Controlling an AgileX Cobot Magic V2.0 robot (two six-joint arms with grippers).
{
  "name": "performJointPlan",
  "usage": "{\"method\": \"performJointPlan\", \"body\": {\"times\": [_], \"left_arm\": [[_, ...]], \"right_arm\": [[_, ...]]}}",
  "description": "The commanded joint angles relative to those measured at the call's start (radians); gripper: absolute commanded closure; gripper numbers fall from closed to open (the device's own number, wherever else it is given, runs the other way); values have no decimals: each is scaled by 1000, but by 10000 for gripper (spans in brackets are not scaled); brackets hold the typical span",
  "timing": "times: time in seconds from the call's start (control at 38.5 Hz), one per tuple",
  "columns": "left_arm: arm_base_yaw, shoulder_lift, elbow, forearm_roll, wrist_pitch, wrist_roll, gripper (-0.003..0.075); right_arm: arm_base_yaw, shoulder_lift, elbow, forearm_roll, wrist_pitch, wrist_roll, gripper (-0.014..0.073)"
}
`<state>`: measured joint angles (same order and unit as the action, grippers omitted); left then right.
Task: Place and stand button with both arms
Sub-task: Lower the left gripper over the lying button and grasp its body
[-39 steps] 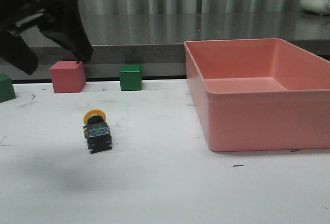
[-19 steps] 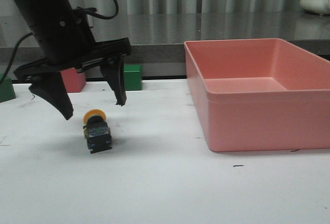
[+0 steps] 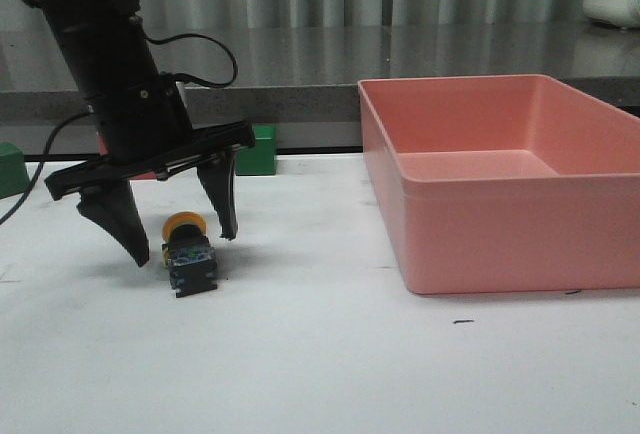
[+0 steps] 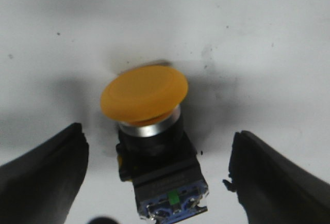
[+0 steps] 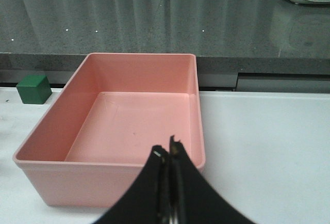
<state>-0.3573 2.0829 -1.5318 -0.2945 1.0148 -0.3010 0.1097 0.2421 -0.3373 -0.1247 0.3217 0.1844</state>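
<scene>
Green cube (image 3: 10, 170) at far left edge of the white desk (image 3: 320, 374), partly cut off. Left claw (image 3: 183, 244) next: spread wide, holding nothing, tips low near the desk on either side of the button (image 3: 187, 254). Pink cube mostly hidden behind the arm. Button lies on its side on the desk, yellow cap pointing away from the camera, black body and bluish base toward it; left wrist view shows it (image 4: 154, 146) centred between the two fingers (image 4: 41, 177), not touched. Second green cube (image 3: 258, 150) behind, by the back edge. Pink bin (image 3: 500, 214) at right, nothing in it. Right claw (image 5: 169, 154) clenched on nothing, hovering near the bin. Progress: early; button not yet gripped, still to be lifted, placed, and stood upright with both arms.
</scene>
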Motion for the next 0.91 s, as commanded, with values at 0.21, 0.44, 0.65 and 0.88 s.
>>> {"method": "performJointPlan", "body": {"times": [0.21, 0.44, 0.65, 0.88], "left_arm": [[0, -20, -42, -27, 4, -12, 222], [0, -20, -69, -21, 51, -4, 503], [0, -23, -102, 0, 91, 19, 608], [-36, -123, -91, 113, 18, 22, 608]], "right_arm": [[-6, 5, -29, -17, -88, -8, 664], [-6, 5, -29, -17, -88, -8, 664], [-6, 5, -29, -17, -88, -8, 664], [-6, 5, -29, -17, -88, -8, 664]]}}
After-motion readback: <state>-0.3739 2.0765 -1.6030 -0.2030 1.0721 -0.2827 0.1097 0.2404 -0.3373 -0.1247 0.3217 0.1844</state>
